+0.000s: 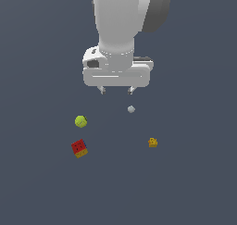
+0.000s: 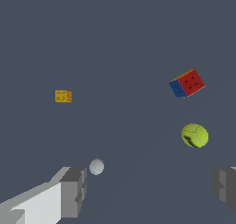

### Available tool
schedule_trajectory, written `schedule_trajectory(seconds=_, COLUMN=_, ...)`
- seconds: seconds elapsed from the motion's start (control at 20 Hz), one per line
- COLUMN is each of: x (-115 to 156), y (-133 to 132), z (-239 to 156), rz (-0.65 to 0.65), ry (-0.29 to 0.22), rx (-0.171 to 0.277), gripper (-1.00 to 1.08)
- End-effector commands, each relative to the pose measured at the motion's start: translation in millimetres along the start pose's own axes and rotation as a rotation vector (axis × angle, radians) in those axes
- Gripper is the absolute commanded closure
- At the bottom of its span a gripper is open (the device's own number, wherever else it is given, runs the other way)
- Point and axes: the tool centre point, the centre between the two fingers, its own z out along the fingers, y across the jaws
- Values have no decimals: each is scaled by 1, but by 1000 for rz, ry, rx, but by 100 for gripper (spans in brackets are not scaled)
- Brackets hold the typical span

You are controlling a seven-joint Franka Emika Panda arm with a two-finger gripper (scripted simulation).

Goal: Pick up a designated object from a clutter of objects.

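Off to the exterior view's left of my wide-open gripper (image 1: 116, 90), the tennis ball (image 1: 81, 121) is lying free beside the red cube (image 1: 79, 148), so I am centring above it before descending.

Your arm (image 1: 122, 20) comes straight down from the top of the exterior view, its wrist vertical and the gripper (image 1: 116, 90) pointing at the floor. The jaws stand wide apart, with nothing between them. In the wrist view you see both fingers (image 2: 73, 191) at the frame's edges, well apart, hanging above the surface.
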Motion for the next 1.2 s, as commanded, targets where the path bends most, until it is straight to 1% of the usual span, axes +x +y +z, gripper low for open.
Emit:
schedule_trajectory(seconds=0.0, x=0, y=0, z=0, rz=0, ry=0, rx=0, gripper=-92)
schedule_trajectory(seconds=0.4, x=2, y=6, z=-16, rz=15, ry=17, rx=-13, gripper=-92)
schedule_trajectory(seconds=0.6, x=2, y=6, z=-15, rz=14, ry=16, rx=-12, gripper=-92)
schedule_trajectory(seconds=0.9, x=6, y=19, z=2, rz=2, ry=15, rx=-6, gripper=-92)
schedule_trajectory(seconds=1.15, x=9, y=41, z=29, rz=-18, ry=15, rx=2, gripper=-92)
